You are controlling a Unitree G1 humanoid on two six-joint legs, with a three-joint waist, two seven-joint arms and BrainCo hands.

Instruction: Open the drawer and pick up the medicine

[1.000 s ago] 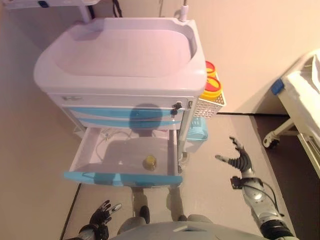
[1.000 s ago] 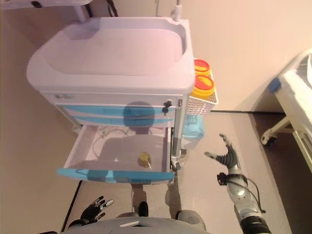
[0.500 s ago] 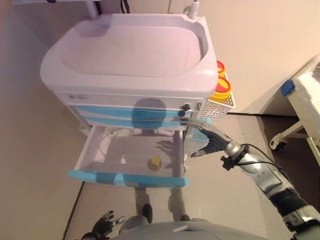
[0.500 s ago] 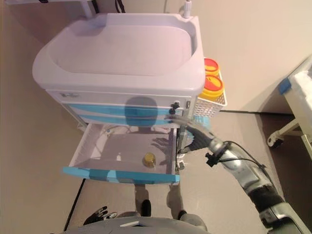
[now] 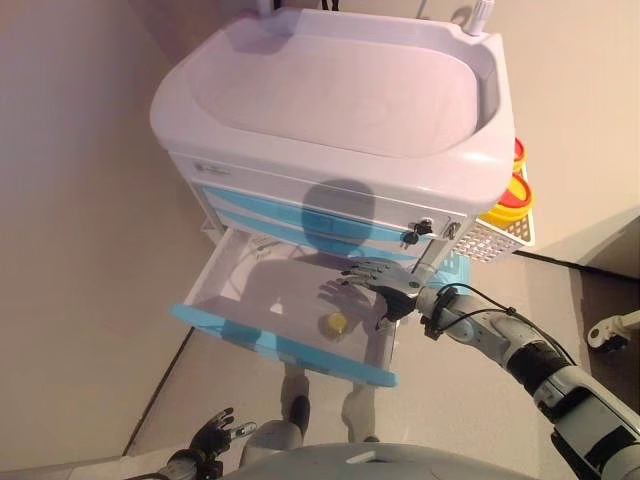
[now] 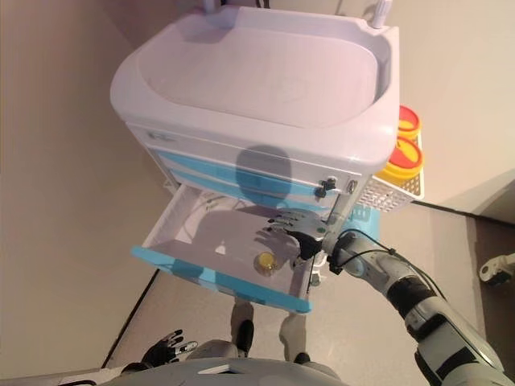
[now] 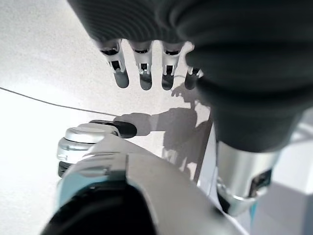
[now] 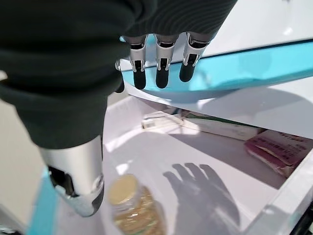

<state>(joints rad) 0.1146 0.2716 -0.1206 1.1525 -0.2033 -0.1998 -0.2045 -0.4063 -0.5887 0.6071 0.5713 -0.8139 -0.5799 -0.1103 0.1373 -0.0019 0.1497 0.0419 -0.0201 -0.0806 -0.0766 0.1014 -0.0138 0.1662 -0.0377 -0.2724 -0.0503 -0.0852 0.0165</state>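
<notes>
The white cart's (image 5: 330, 90) bottom drawer (image 5: 285, 345) with a blue front stands pulled out. A small medicine bottle (image 5: 336, 322) with a yellow cap lies on the drawer floor; it also shows in the right wrist view (image 8: 133, 205). My right hand (image 5: 385, 284) is open with straight fingers, hovering over the drawer's right side, just above and beside the bottle. My left hand (image 5: 212, 432) hangs low by the floor at the lower left, fingers relaxed and empty.
Flat boxes (image 8: 220, 128) and a pink packet (image 8: 279, 149) lie at the back of the drawer. A white basket (image 5: 497, 235) with yellow and red containers hangs on the cart's right side. A bed's wheel (image 5: 612, 330) stands at the far right.
My right hand has moved from beside the cart's right edge in over the open drawer, closer to the bottle. The camera has shifted, so the whole cart sits further right in the picture.
</notes>
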